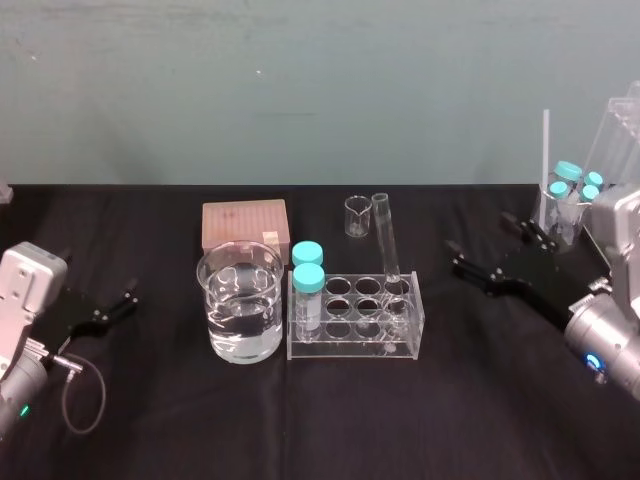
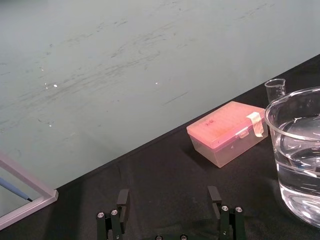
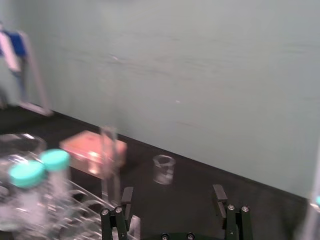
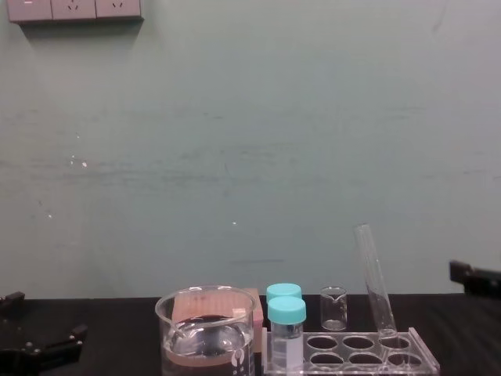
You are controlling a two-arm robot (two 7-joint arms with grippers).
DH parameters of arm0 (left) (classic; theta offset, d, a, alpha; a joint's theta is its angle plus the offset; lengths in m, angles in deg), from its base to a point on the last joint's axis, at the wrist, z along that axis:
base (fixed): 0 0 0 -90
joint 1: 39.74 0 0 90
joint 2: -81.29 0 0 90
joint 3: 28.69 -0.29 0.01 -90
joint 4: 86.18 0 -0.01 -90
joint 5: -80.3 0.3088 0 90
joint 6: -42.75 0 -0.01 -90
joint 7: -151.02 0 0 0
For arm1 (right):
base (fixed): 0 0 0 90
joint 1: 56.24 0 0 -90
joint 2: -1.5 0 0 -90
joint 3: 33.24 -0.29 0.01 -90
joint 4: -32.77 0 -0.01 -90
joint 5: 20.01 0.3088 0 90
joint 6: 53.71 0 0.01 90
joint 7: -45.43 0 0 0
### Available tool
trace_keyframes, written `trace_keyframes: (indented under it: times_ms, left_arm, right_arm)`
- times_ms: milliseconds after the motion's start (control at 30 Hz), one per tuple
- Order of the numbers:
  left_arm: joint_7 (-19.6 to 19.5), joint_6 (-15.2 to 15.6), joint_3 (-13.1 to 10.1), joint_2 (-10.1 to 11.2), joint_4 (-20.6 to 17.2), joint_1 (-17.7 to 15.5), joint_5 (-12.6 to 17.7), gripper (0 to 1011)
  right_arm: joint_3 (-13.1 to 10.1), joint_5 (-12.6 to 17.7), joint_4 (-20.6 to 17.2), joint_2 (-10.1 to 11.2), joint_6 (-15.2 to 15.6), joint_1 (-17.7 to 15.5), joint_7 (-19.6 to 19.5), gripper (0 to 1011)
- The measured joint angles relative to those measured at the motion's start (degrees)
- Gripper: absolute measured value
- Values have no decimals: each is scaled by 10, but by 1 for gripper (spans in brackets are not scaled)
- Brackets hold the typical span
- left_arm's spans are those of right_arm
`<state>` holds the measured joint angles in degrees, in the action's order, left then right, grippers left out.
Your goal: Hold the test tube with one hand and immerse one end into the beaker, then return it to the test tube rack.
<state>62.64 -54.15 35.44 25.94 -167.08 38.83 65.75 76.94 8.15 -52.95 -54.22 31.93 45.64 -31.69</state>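
One test tube (image 1: pixel 387 240); box tape (image 2: pixel 256 123) illegible

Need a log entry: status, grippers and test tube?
Left gripper open, left of beaker. Right gripper open, right of test tube rack. Test tube leaning in rack, untouched. Teal-capped vials between it and beaker.

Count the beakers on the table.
3. The large beaker, partly filled with clear liquid, stands directly left of the test tube rack. The tiny beaker stands empty behind the rack, toward the wall. Another, holding teal-capped tubes, stands at the far right, partly behind the right arm.
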Motion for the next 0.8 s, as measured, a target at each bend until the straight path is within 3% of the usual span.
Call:
trace_keyframes:
  times_ms: [67, 233, 533, 800]
  left_arm:
    - [0, 0, 0, 0, 0, 0, 0, 1000]
    - [0, 0, 0, 0, 0, 0, 0, 1000]
    - [0, 0, 0, 0, 0, 0, 0, 1000]
    - [0, 0, 0, 0, 0, 0, 0, 1000]
  right_arm:
    - [-6, 27, -4, 0, 19, 5, 29, 1004]
    - [-6, 46, -4, -2, 46, 19, 65, 1004]
    - [9, 39, 17, -24, 58, 45, 105, 1004]
    - [26, 15, 57, -50, 61, 75, 124, 1004]
